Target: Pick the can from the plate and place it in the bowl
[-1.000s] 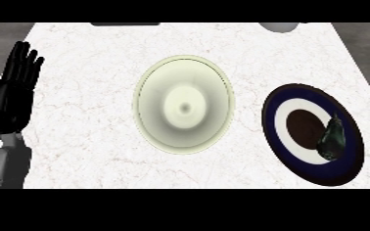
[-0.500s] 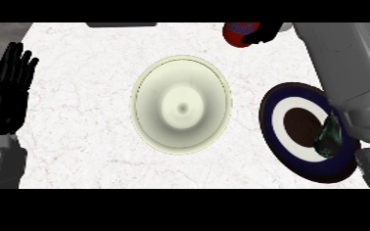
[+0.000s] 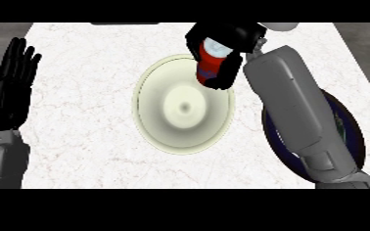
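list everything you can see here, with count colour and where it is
can: one, red with a white top, held in the right hand above the bowl's upper right rim
bowl: one, cream, middle of the counter
plate: one, dark blue, at the right, mostly hidden behind the right forearm
counter: one, white marble, under everything
right hand: one, black, curled round the can, grey forearm behind it
left hand: one, black, open and resting at the left edge, fingers up
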`<state>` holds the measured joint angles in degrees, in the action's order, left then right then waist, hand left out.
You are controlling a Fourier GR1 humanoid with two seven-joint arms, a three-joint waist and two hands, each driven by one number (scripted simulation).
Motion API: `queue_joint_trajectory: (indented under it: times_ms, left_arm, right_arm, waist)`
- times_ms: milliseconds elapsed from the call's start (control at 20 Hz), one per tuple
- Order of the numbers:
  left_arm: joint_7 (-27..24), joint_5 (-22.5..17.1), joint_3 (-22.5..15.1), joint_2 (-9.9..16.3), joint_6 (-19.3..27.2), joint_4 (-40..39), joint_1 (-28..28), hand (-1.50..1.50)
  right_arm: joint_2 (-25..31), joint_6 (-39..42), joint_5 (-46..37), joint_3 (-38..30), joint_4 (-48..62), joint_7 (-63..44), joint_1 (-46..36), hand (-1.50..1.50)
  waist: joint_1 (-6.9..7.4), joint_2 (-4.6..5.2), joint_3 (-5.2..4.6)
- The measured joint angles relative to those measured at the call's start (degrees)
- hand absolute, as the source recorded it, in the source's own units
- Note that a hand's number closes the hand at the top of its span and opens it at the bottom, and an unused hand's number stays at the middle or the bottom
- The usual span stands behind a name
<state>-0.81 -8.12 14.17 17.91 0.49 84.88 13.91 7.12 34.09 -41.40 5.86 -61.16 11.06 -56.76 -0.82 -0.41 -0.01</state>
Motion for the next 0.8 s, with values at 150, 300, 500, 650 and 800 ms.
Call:
queue_joint_trajectory:
  times_ms: [150,300,500,650,800]
  left_arm:
    - [0.7,0.1,-0.3,0.0,0.0,0.7,0.3,0.0]
    - [0.8,-0.1,-0.4,0.0,-0.6,1.6,-0.1,0.0]
    - [0.1,0.6,-1.1,-0.8,-0.2,0.7,0.6,0.0]
    - [0.5,1.0,-1.5,-1.1,0.3,0.7,1.4,0.0]
    - [1.0,0.8,-1.7,-1.1,0.0,0.9,1.7,0.0]
  right_arm:
    - [-2.4,-3.0,-2.2,1.3,-0.1,-3.7,3.9,-1.5]
    - [-4.6,-6.1,-1.9,1.9,2.5,-6.5,5.7,-1.5]
    - [-6.2,-10.2,3.4,3.3,6.1,-7.0,8.4,-1.5]
    - [-6.6,-11.9,9.0,2.0,7.2,-5.9,8.9,-1.5]
    - [-6.9,-17.0,13.9,1.1,9.0,-4.4,8.4,-1.5]
  waist:
    - [0.46,0.17,0.0]
    - [1.05,0.34,0.01]
    - [1.59,0.56,0.01]
    - [1.71,0.61,0.04]
    - [2.11,0.65,0.04]
